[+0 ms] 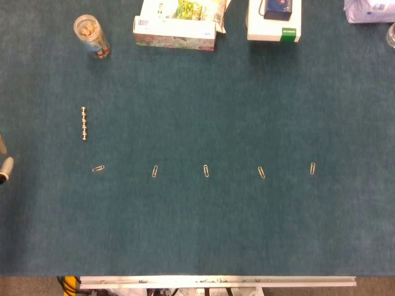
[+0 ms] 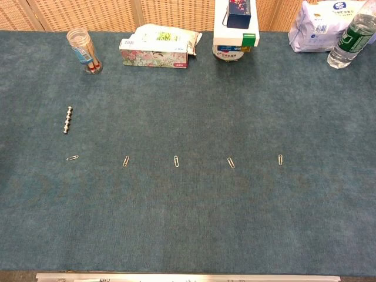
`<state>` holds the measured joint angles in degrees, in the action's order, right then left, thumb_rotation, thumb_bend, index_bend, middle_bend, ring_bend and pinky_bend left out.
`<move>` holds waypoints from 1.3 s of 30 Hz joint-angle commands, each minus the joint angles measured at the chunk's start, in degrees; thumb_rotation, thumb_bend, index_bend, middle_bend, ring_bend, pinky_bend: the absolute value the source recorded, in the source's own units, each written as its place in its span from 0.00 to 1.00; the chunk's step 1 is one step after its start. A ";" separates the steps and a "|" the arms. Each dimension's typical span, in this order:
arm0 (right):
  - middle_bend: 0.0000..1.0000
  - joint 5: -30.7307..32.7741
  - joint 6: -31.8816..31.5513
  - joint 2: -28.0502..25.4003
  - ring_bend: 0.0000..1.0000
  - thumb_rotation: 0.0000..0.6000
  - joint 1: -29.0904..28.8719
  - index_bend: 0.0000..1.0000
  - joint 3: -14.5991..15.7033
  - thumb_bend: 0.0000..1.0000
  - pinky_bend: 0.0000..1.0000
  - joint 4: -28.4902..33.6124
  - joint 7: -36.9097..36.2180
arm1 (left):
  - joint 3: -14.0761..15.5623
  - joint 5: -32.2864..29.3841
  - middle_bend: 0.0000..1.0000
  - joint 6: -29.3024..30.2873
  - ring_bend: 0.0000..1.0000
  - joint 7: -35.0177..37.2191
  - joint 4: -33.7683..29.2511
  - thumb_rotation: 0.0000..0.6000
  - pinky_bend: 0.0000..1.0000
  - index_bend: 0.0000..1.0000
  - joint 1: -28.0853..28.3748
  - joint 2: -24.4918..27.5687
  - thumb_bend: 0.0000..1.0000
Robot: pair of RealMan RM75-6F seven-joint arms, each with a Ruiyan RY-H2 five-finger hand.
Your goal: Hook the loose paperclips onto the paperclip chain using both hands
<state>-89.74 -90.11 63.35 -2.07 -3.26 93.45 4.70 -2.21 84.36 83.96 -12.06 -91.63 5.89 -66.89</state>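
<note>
lying apart: five paperclips (image 2: 175, 160), perhaps unlinked

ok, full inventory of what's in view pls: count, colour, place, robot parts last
paperclips: five, silvery, loose in a spaced row across the table's middle, none linked
beaded chain: one, silvery, short and straight, left side behind the leftmost clip
clear jar: one, transparent with brownish contents, far left
tissue box: one, floral green and white, far edge left of centre
white box: one, white with a green patch, dark blue item on top, far centre
white bag: one, white with blue print, far right
water bottle: one, clear with green label, far right
table: one, teal felt cover
left hand: only a grey sliver at the head view's left edge; state unclear
right hand: not in view
</note>
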 commanded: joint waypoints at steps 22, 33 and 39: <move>0.42 0.63 0.10 -0.16 0.37 1.00 0.01 0.43 -0.53 0.61 0.44 0.04 -0.53 | 1.05 0.34 0.56 -1.26 0.43 0.23 -0.63 1.00 0.55 0.55 0.13 -0.21 0.28; 0.42 1.31 -0.49 -0.45 0.37 1.00 0.38 0.43 -0.97 0.61 0.44 0.03 -0.65 | 1.74 1.65 0.29 -3.80 0.09 3.25 -3.00 1.00 0.19 0.59 1.57 -0.21 0.28; 0.42 0.04 -2.66 -0.75 0.37 1.00 1.11 0.43 -1.04 0.61 0.44 0.51 -1.00 | 1.57 2.00 0.23 -5.02 0.01 1.37 -4.84 1.00 0.11 0.60 2.75 -0.15 0.28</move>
<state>-89.58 -92.66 62.67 -1.05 -4.30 93.89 3.77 -0.60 86.29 79.27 -10.19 -95.99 8.35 -67.11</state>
